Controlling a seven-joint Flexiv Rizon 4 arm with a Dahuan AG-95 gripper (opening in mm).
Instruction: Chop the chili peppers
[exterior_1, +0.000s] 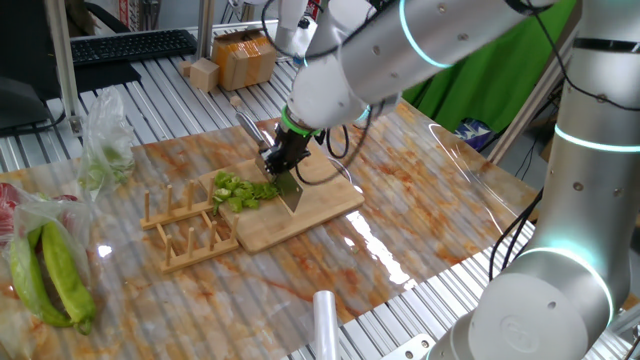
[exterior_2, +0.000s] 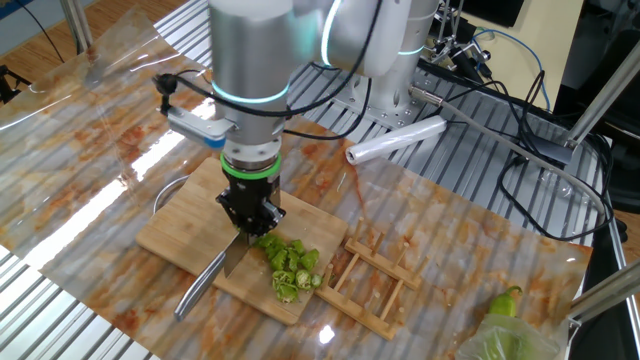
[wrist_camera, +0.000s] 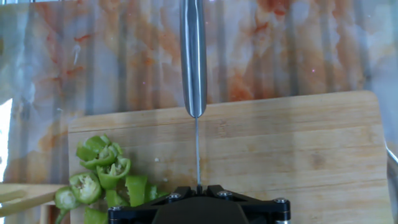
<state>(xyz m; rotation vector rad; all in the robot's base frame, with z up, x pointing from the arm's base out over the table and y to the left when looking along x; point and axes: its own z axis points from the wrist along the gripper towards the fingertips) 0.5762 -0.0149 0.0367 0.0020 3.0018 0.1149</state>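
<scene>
**Right, knife in my pincer, chili slices on the board**

Well, first word on lettering: I can read none. A cardboard box (exterior_1: 243, 58) sits at the far end of the table, but any print on it is too small and blurred to make out, and nothing else carries a label I can read.

Now to my pincer (exterior_1: 284, 163). It is closed tight on the knife (exterior_2: 212, 277), fingers clamped across the top of the blade near where the steel handle begins. From the hand view I look straight down the thin spine of the blade, the handle stretching away from me over the far edge of the cutting board (wrist_camera: 280, 143). From the other fixed view the blade edge appears to meet the wood, with the handle slanting out past the board's near edge toward the table.

And the chili peppers (wrist_camera: 102, 177)! They lie as a loose heap of small bright-green slices on the board, just beside the blade. A few rings show pale seeds inside. The heap sits at the end of the board nearest the wooden rack (exterior_1: 185, 225), which stands on the marbled mat (exterior_1: 420, 200) just beside the board.

Off to the side, bigger yellow-green peppers (exterior_1: 50, 275) rest in clear plastic bags, well apart from the board.
</scene>
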